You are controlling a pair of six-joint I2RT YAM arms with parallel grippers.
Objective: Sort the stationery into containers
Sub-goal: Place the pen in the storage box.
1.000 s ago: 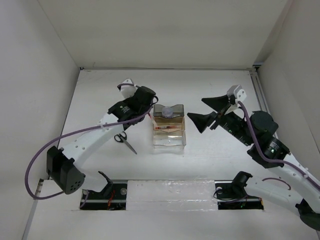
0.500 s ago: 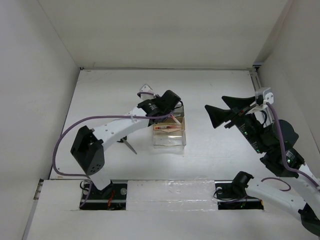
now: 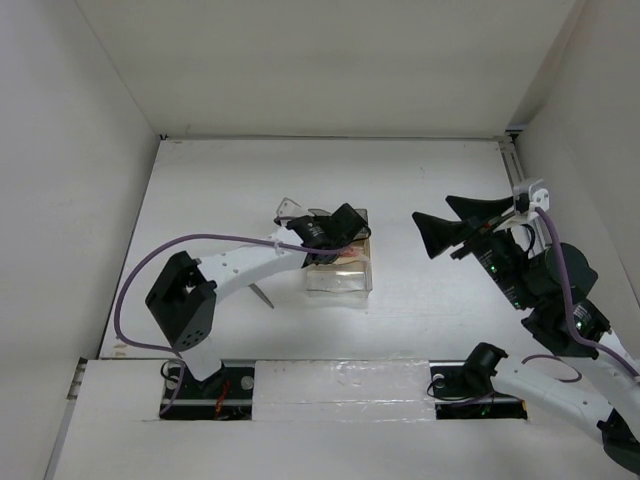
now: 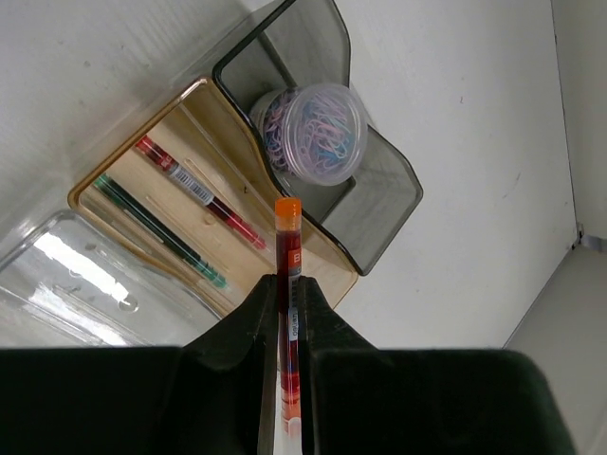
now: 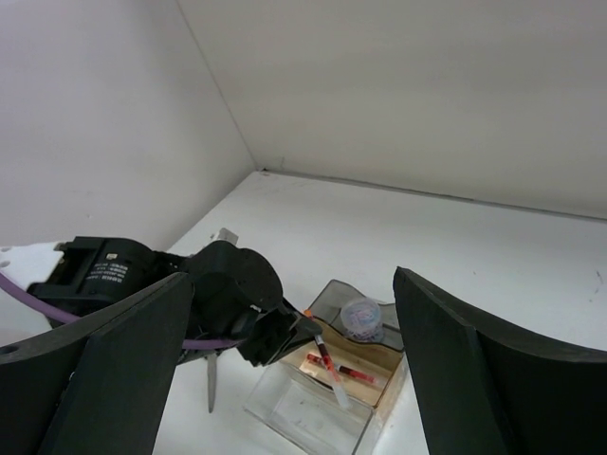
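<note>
My left gripper [image 3: 336, 243] is shut on a thin red pen [image 4: 287, 275] with an orange cap, holding it above the amber-tan bin [image 4: 327, 270]. That bin holds another red pen [image 4: 194, 185] and a dark pen [image 4: 161, 227]. The round pale piece [image 4: 318, 133], a tub of paper clips, sits in the smoky grey bin [image 4: 389, 194]. The clear bin [image 4: 85, 284] looks empty. The scissors [image 3: 260, 293] lie left of the bins, mostly hidden under my left arm. My right gripper [image 3: 432, 210] is open and empty, raised to the right of the bins.
White walls close in the table on the left, back and right. The row of bins [image 3: 340, 285] stands mid-table. My left arm's purple cable [image 3: 135, 290] loops out to the left. The right wrist view shows my left gripper [image 5: 275, 332] with the pen over the bins.
My left gripper swung from the left of the bins to over them, carrying the red pen, and turned. My right gripper drew back to the right.
</note>
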